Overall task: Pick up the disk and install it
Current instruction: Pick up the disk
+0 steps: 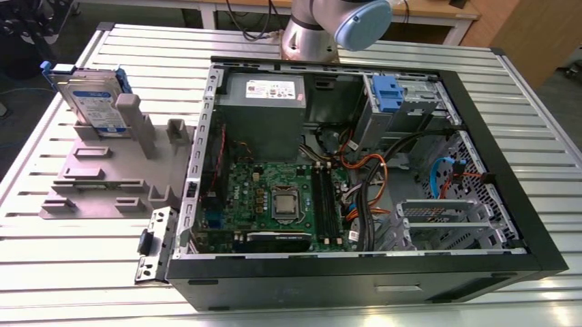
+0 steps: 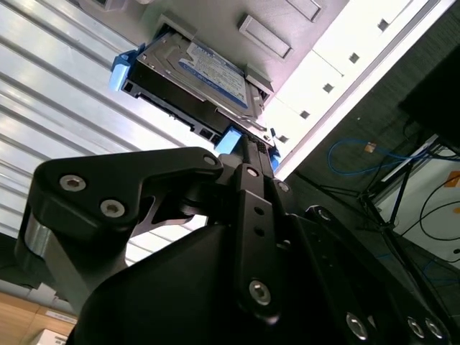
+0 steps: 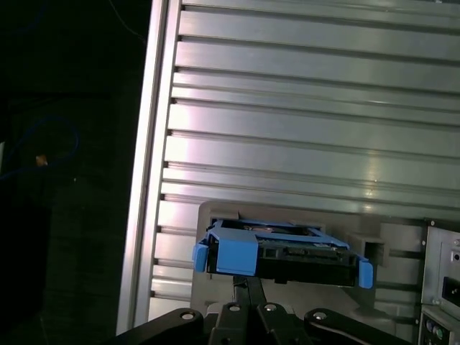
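We log the disk [image 1: 91, 102] upright in a grey stand [image 1: 91, 184], near the counter's [image 1: 54, 272] corner at the exterior view's left. Gripper [image 3: 248, 282] jaws pinched narrow on the disk's caddy.

Open computer case [image 1: 364, 276] — grey fixture [image 1: 100, 170].
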{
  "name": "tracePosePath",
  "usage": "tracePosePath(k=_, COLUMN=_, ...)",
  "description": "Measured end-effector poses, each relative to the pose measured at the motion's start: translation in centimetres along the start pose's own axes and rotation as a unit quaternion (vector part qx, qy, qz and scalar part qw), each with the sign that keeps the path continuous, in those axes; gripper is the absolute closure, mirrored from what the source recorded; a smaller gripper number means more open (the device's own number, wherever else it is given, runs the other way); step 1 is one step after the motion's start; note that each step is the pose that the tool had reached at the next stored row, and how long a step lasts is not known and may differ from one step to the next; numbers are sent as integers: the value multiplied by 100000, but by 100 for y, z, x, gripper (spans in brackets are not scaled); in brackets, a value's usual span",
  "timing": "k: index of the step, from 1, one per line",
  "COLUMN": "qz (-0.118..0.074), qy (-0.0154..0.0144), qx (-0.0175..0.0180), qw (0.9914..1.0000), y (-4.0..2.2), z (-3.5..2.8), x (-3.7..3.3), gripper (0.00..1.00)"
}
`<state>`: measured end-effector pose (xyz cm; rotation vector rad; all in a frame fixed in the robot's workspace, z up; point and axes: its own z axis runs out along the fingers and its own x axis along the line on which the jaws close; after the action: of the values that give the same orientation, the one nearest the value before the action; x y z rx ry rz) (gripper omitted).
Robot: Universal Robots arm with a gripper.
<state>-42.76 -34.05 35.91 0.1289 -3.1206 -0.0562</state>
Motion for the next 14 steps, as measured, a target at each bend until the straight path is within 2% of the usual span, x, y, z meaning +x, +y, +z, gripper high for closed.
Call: tracePosePath(k=14, qz=-1324, qy=51, qx=21, qw=99991, y=0, z=0, x=0, gripper=89)
